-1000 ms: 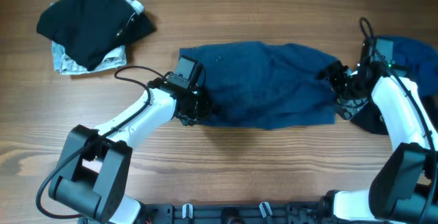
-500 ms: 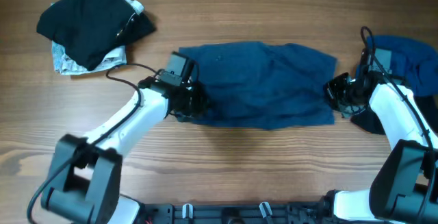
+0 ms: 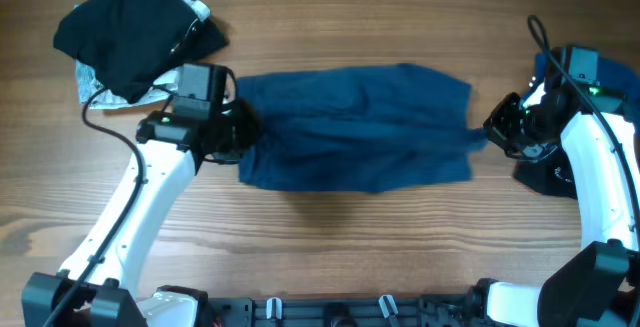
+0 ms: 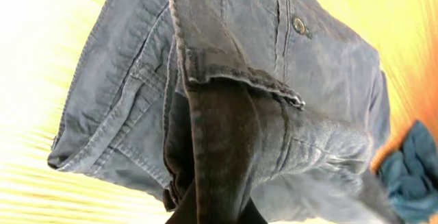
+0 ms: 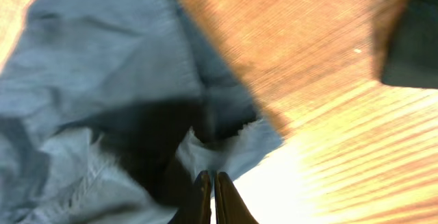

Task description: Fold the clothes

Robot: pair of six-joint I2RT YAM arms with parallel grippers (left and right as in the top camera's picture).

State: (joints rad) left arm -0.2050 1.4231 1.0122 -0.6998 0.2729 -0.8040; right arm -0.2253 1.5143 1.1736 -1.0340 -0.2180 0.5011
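Occlusion first: left hand [image 3: 238, 135] is sitting over the near end of the blue garment [image 3: 355, 127] in the overhead view, so the grip point itself is not showing from above. In the left wrist view only the finger roots are poking in at the bottom edge, and a folded waistband with a button is running straight into the left hand [image 4: 209, 214], so it is pinching that fold. The far end of the cloth is blurring out there, and a teal scrap [image 4: 419, 157] beyond it is too smeared to identify.

Right hand [image 3: 492, 132] is reading more clearly. In its wrist view the fingers [image 5: 200, 198] are pressing together with almost no gap, and a pale corner of the garment is leading down into them, so it looks like it is pinching that corner. The exact bite is hiding in shadow. A dark heap [image 3: 545, 179] is lying just behind this hand, partly covered by the arm.

Versus half a second ago, the left hand is travelling outward, away from the right hand, and is now sitting just beside the black clothes [image 3: 130, 27] and the pale cloth [image 3: 95, 85]. The garment is sliding along with it across the counter [image 3: 350, 257] and is stretching between the two hands. The right hand is barely shifting.
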